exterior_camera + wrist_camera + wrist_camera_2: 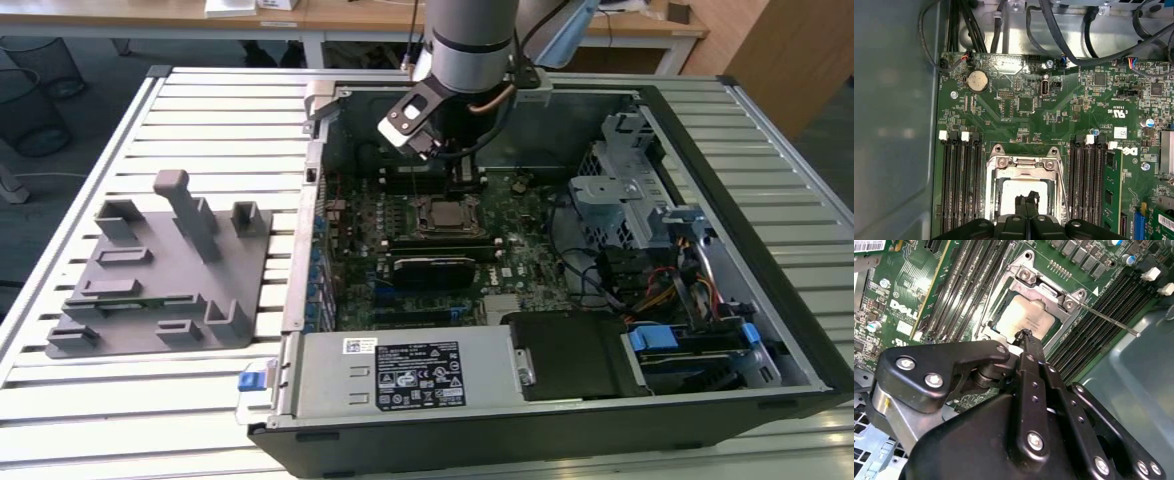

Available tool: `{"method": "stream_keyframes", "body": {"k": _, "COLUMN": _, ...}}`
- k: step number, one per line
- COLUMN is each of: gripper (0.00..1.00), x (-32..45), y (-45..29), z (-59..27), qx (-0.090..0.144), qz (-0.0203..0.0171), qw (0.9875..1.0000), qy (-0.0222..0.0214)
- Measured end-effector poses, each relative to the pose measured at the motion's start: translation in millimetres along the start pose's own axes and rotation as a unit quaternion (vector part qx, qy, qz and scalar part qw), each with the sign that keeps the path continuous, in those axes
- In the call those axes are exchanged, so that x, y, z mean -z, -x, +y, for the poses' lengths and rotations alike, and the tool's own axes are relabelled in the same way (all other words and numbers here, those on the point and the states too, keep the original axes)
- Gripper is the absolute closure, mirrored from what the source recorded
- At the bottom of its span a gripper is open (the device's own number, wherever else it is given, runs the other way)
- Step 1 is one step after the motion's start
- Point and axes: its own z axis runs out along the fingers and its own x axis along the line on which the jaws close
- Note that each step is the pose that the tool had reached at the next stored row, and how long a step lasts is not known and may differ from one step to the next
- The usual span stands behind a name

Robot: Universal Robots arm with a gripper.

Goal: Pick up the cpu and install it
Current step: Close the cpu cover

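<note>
The cpu (pixel 1016 315), a flat chip with a pale silvery top, lies in the open socket frame (pixel 1049 287) on the green motherboard. In the first wrist view the cpu (pixel 1021 187) sits inside the metal frame (pixel 1021 161). My gripper (pixel 1026 334) hangs just over the chip's near edge, its two black fingers pressed together with nothing between them. Whether the tips touch the chip I cannot tell. In the exterior view my gripper (pixel 458 168) reaches down into the computer case above the socket (pixel 438 213).
A thin socket lever (pixel 1109 320) sticks out beside the frame. Memory slots (pixel 961 185) flank the socket. Case walls, cables, a drive cage (pixel 627 190) and the power supply (pixel 400 370) crowd around. A grey holder tray (pixel 160 270) lies on the slatted table at the exterior view's left.
</note>
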Motion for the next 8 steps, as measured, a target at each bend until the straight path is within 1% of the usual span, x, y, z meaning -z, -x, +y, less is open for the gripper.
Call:
{"method": "stream_keyframes", "body": {"k": 3, "gripper": 0.89, "x": -0.8, "y": -0.1, "z": -2.2, "qx": 0.000, "qz": 0.0001, "qw": 1.0000, "qy": 0.0001}}
{"method": "stream_keyframes", "body": {"k": 8, "gripper": 0.89, "x": -4.8, "y": 0.6, "z": -9.7, "qx": 0.000, "qz": 0.0001, "qw": 1.0000, "qy": 0.0000}}
